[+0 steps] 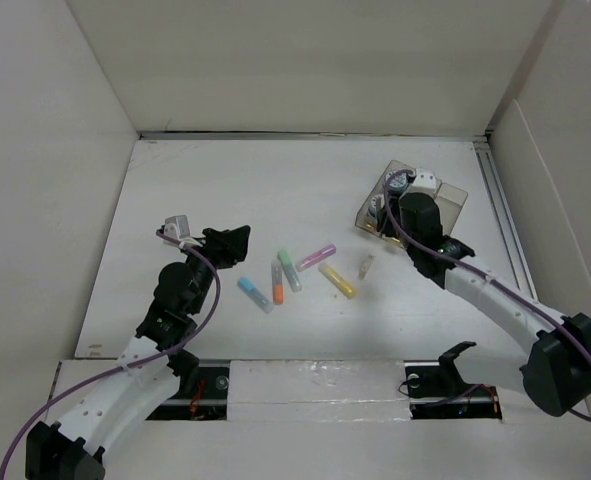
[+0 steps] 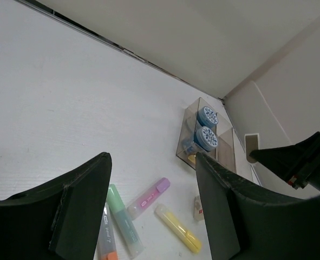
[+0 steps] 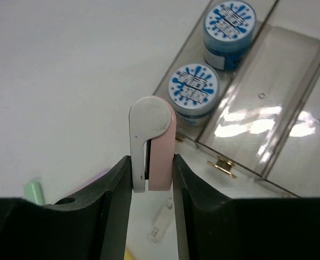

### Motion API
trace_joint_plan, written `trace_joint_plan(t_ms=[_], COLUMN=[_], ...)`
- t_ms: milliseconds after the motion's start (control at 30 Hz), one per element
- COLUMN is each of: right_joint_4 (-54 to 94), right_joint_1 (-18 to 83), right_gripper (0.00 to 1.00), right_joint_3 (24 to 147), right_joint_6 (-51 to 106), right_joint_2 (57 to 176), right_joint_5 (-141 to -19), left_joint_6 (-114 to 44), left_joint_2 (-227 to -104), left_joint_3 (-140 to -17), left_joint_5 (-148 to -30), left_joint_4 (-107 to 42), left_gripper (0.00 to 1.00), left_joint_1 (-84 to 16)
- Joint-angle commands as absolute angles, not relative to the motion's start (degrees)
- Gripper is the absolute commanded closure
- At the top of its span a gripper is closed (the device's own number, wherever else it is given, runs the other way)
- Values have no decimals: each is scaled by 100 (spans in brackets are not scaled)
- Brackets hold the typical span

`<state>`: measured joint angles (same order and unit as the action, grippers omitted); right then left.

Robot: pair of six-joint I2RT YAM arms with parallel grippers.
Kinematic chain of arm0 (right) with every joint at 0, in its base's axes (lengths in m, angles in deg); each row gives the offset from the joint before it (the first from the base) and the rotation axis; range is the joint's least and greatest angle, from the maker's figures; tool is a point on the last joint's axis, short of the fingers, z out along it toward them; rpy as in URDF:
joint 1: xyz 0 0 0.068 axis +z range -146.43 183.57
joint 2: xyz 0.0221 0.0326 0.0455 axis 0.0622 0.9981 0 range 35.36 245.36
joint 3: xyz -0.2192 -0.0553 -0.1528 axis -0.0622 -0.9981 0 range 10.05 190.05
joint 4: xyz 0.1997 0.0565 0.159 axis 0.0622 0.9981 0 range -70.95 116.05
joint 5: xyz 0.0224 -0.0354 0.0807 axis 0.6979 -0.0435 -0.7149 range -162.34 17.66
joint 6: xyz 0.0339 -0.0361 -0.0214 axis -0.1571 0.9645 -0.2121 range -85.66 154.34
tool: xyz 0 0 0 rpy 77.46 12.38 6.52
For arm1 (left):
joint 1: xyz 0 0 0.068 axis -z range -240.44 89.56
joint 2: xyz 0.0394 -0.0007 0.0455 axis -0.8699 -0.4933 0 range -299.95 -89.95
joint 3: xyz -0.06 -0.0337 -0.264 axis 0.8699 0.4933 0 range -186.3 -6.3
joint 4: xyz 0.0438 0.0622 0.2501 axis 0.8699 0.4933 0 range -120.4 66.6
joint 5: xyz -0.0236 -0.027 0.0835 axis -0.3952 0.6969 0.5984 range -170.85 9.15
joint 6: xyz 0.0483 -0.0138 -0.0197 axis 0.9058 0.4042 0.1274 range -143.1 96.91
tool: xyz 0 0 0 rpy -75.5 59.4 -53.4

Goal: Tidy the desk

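Observation:
On the white desk point(image 1: 225, 200) lie several highlighters: purple point(image 1: 317, 257), yellow point(image 1: 337, 281), green point(image 1: 290, 270), orange point(image 1: 277, 284) and blue point(image 1: 255, 294). A small pale capped stick point(image 1: 366, 265) rests beside them. My left gripper point(image 2: 151, 160) hangs open above the highlighters' left side, nothing between its fingers. My right gripper point(image 3: 151, 160) is shut on a pink and white stapler-like tool point(image 3: 151, 135), held upright just in front of the clear tray point(image 3: 268, 108).
The tray's left compartment holds two blue-lidded jars point(image 3: 194, 89) point(image 3: 230, 21); its other compartments show nothing inside. White walls border the desk, with a rail point(image 1: 500, 210) along the right side.

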<state>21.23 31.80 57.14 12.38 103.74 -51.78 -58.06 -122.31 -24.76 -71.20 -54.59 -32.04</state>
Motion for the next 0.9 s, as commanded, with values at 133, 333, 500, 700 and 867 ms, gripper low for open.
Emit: trace_joint_plan(t_ms=[133, 333, 500, 700, 867], right_joint_4=[2714, 2345, 2257, 2317, 2362], right_joint_1=[2345, 1316, 981, 876, 875], right_gripper=[75, 74, 71, 33, 23], right_joint_3=[5093, 4538, 4845, 5170, 5057], right_joint_6=[702, 595, 560, 560, 639], right_joint_2=[9558, 9416, 10091, 10558, 10122], right_joint_5=[-4430, -4920, -5248, -5336, -5326], left_joint_6=[-5755, -5772, -5772, -5746, -5746], left_joint_2=[-12194, -12273, -12274, -12230, -12221], left_joint_3=[-2687, -2687, -2722, -2713, -2705], left_joint_5=[-7285, -7364, -7373, -7338, -7303], left_joint_4=[-5791, -5826, -5774, -5756, -5774], left_gripper=[42, 42, 42, 42, 41], left_joint_1=[-3188, -3188, -3188, -3188, -3188])
